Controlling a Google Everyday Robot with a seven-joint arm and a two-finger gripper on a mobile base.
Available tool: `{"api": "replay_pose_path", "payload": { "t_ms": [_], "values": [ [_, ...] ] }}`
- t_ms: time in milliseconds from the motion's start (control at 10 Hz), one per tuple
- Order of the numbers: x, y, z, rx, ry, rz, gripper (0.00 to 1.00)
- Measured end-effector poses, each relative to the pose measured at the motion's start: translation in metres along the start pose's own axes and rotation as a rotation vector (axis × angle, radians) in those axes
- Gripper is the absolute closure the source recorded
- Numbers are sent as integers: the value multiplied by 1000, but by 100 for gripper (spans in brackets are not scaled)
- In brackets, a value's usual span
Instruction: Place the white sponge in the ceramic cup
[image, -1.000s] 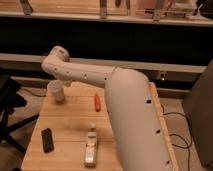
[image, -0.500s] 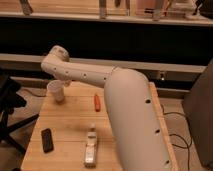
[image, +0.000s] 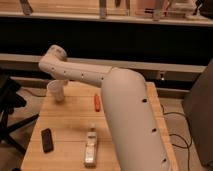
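The wooden table (image: 67, 125) stands before a dark counter (image: 125, 42). The gripper (image: 59, 83) hangs over the ceramic cup (image: 54, 93) at the far-left corner, and its grip state cannot be told.

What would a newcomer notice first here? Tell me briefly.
The big white arm fills the right of the view, reaching across the wooden table to its far left corner. There its hand hangs at the white cup. Nearer lie a small orange thing, a black block and a clear bottle.
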Motion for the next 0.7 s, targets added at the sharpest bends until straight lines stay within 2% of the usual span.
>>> {"api": "replay_pose_path", "payload": {
  "t_ms": [300,700],
  "values": [
    [0,-16,3,12,16,-12,96],
    [5,-18,4,18,29,-19,96]
  ]
}}
